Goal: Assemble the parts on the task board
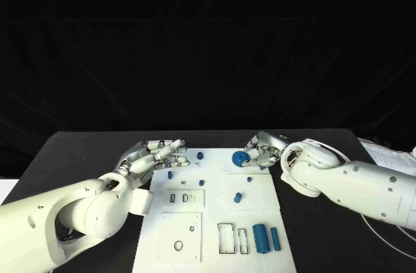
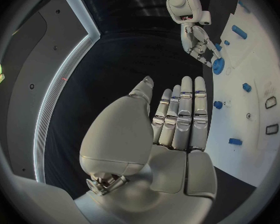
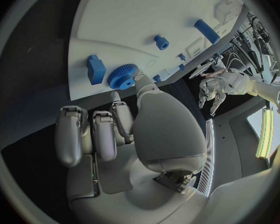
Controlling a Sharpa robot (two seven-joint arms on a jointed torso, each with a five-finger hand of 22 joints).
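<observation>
The white task board [image 1: 217,225] lies in the middle of the black table. My right hand [image 1: 263,149] is at the board's far edge, with the thumb touching a blue gear [image 1: 240,159] that sits low on the board. The thumb tip meets the gear [image 3: 122,76] beside a small blue block [image 3: 95,68]. My left hand [image 1: 160,154] hovers at the board's far left corner, fingers apart [image 2: 180,117], holding nothing. Small blue pegs [image 1: 202,181] dot the far half. Two blue cylinders [image 1: 259,237] lie near the front right.
Rectangular slots [image 1: 225,238] and recesses [image 1: 184,197] mark the board's near half. White papers and a cable [image 1: 386,154] lie at the table's right edge. Bare black table [image 1: 78,159] stretches left of the board.
</observation>
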